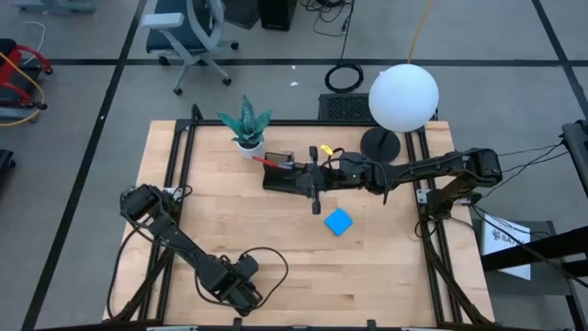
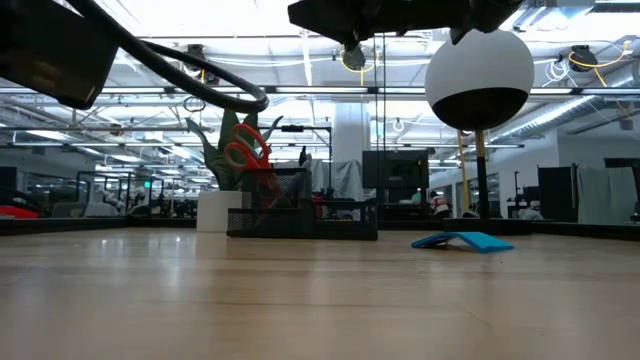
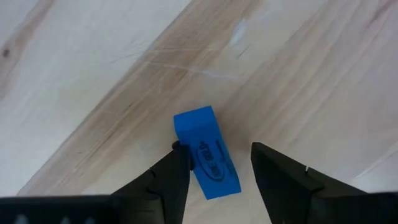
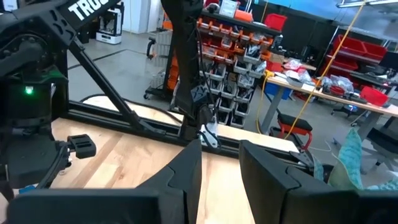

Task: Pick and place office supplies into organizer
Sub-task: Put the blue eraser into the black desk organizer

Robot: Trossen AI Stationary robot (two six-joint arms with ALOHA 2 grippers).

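A tiny blue block (image 3: 208, 152) lies flat on the wooden table, slanted between the fingers of my left gripper (image 3: 217, 171). That gripper is open and points straight down near the table's front edge (image 1: 241, 287). The black organizer (image 1: 274, 179) stands at the far middle of the table and shows in the low view too (image 2: 300, 215). Red-handled scissors (image 2: 245, 150) stick up out of it. My right gripper (image 4: 221, 168) hovers level above the organizer, open, with nothing between its fingers. A blue notepad (image 1: 339, 222) lies flat on the table to the near right of the organizer. My left gripper comes at the block from above, fingers pointing down. One fingertip (image 3: 179, 155) stands right at the block's long side (image 3: 191, 155); whether it touches I cannot tell. The other finger (image 3: 273, 171) stands clear of the opposite side. The block rests on the table.
A potted plant (image 1: 246, 129) stands at the far left of the organizer. A lamp with a white globe (image 1: 404, 97) and a round black base (image 1: 379, 144) stands at the far right. Bare wood lies between the notepad and my left gripper.
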